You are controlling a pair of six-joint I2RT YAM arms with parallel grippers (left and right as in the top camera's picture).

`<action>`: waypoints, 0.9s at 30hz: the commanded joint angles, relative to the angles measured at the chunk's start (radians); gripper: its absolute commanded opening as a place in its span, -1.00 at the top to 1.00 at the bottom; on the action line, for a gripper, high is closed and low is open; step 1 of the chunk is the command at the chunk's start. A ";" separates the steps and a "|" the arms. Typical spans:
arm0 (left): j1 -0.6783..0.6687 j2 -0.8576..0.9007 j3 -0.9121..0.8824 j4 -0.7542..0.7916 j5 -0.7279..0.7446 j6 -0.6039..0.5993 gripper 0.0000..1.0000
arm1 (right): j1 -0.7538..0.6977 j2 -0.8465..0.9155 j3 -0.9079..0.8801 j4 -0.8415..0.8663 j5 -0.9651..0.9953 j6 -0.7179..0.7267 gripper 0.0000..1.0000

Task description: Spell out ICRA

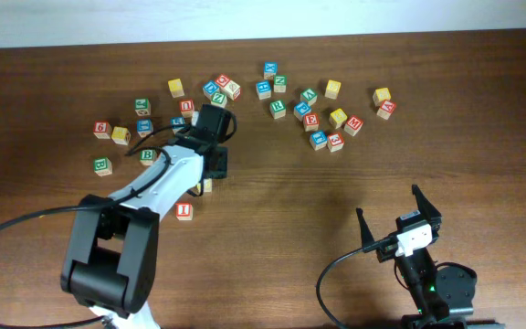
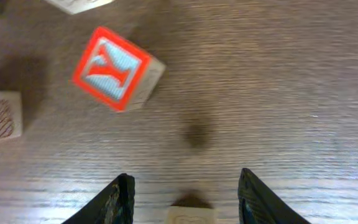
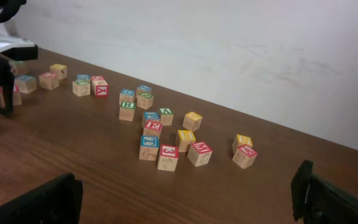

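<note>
Dark wooden worktop (image 1: pixel 336 183), strewn with painted wooden letter cubes (image 1: pixel 311 120). Left end effector (image 2: pixel 186 180), fingers apart, straddles a pale wooden cube (image 2: pixel 191 215) (face unreadable); right end effector (image 1: pixel 388 203) gapes idle. Red-printed I cube (image 1: pixel 184 210) lies alone nearby: probably fetching C, needing a centred closing.

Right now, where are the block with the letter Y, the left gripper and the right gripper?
Y block (image 2: pixel 114 68): left wrist view, on its lettered top face.
left gripper (image 2: pixel 185 186): left wrist view, midway between its fingertips.
right gripper (image 1: pixel 388 203): overhead view, midway between its fingertips.
</note>
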 commanded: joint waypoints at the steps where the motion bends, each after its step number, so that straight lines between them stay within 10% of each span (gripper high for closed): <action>1: 0.008 0.007 0.004 -0.006 -0.010 -0.052 -0.01 | 0.006 -0.006 -0.005 -0.005 -0.013 0.004 -0.97; 9: 0.008 0.007 0.004 0.000 0.042 -0.052 -0.26 | 0.006 -0.006 -0.005 -0.005 -0.013 0.004 -0.97; 15: 0.009 0.007 0.004 0.011 0.039 -0.052 -0.99 | 0.006 -0.006 -0.005 -0.005 -0.013 0.004 -0.97; 27: 0.008 0.007 0.004 0.010 0.038 -0.052 -0.90 | 0.006 -0.006 -0.005 -0.005 -0.013 0.004 -0.97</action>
